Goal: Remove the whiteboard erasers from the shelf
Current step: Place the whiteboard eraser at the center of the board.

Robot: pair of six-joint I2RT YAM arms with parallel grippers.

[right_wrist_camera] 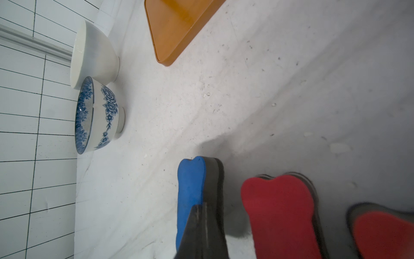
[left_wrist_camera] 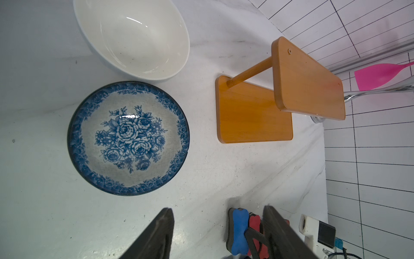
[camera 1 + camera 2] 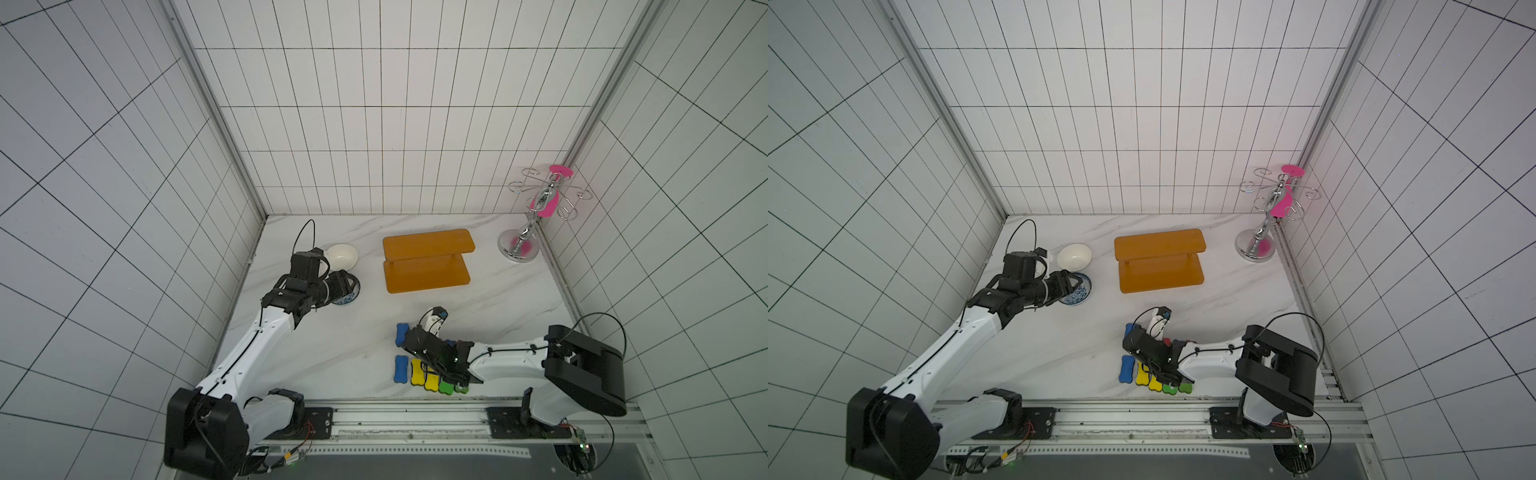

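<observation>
The shelf (image 3: 428, 245) stands far centre on the table (image 3: 332, 357). The erasers (image 3: 401, 368) lie clustered at the near edge, right of centre, well apart from it. The right gripper (image 1: 200, 208), fingers pressed together, sits over a blue eraser (image 1: 190, 179) beside a red eraser (image 1: 277, 213). The left gripper (image 2: 217, 209), spread, hovers by the blue bowl (image 2: 128, 136) and white bowl (image 2: 134, 38).
</observation>
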